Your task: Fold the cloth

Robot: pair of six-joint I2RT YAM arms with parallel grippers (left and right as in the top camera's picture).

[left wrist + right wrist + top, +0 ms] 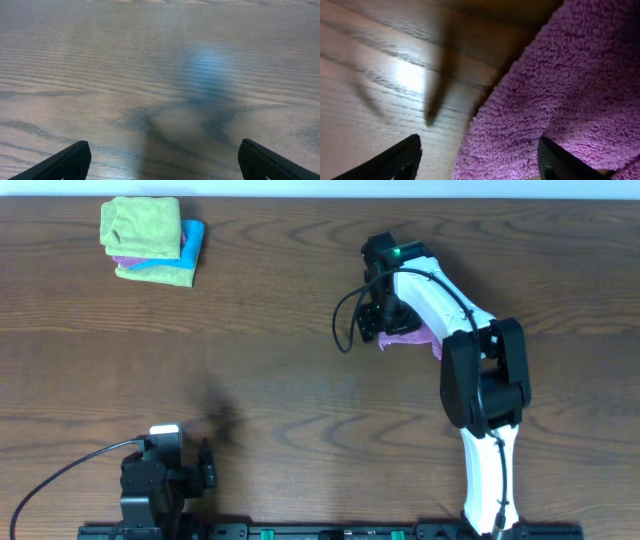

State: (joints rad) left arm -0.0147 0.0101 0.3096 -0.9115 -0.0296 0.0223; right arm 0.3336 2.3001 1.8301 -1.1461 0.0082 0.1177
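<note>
**Q:** Where does the cloth [405,338] lie?
**A:** On the table [300,390], toward 3 o'clock from centre, partly hidden under the right gripper [380,315].
**Q:** And the claws?
**A:** The right gripper's jaws are parted and straddle the cloth's edge, one finger over bare wood, with nothing pinched. The left gripper [162,155], near 7 o'clock, has its jaws spread wide and empty.

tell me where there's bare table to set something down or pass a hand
Bare: the wide middle of the table, between the stacked cloths at the far left and the purple cloth; also the front strip between the left arm and the right arm. Crowded: around the purple cloth, where the right arm hangs over it.
</note>
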